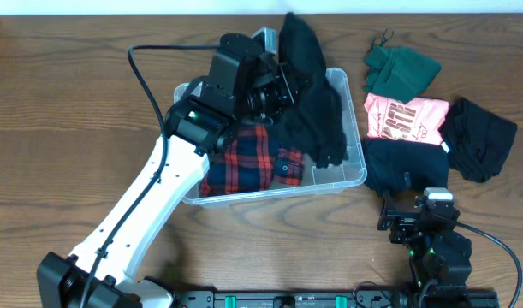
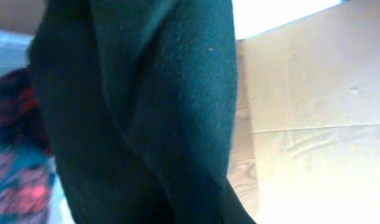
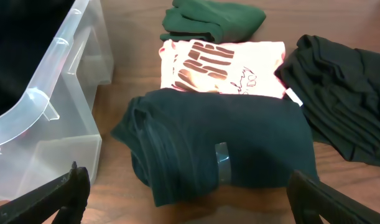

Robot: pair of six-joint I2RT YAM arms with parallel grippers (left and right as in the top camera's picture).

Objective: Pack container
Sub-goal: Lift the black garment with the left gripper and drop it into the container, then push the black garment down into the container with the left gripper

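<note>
I'm watching the left gripper (image 1: 276, 87) pinching limp black cloth (image 1: 319, 107) over the clear round-cornered container (image 1: 355, 174), the right gripper (image 3: 186, 180) hovering spread wide at the front edge.

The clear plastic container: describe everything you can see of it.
The clear rectangular plastic container has rounded corners and a rolled rim, and sits upright and lidless on the wooden table, left of the folded clothes. A red-and-navy plaid garment lies inside; a black garment drapes over its back and right side. The left gripper is above it.
</note>
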